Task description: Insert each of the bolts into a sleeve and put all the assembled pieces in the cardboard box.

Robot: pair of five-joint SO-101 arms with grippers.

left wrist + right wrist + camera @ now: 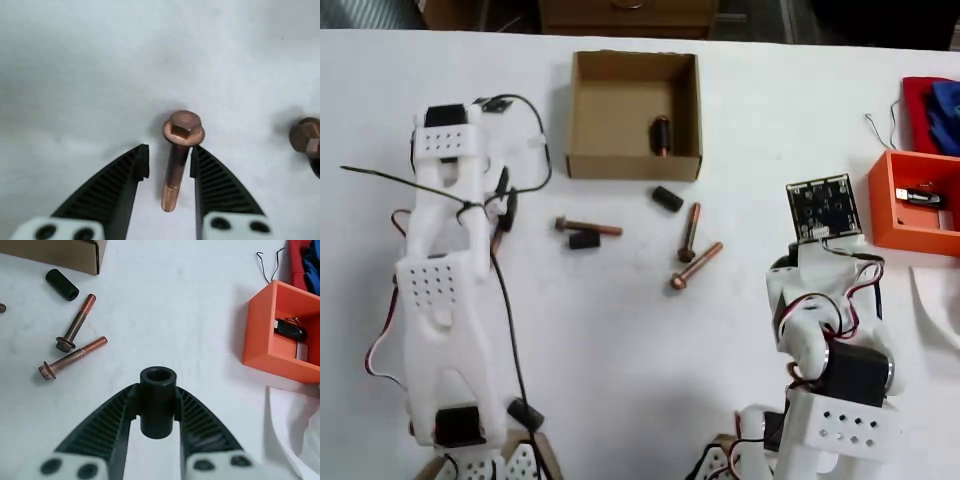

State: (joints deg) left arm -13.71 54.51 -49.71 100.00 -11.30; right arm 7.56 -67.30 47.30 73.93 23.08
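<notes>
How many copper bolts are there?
5 copper hex bolts: one between the open fingers of the left gripper, one beside a short black cylindrical sleeve, two close together mid-table, one inside the brown cardboard box, already sleeved. More may be hidden.

A white table [620,350] stretches across the room. Near its right edge sits an orange box [892,215], open at the top, with a small black object [920,197] lying inside it. Just behind the box rests a red cloth [918,105] with something blue [948,105] on it, and a thin dark wire [880,125] curls beside them. A white sheet [932,300] lies in front of the box. Wooden furniture [620,15] stands behind the table.
</notes>
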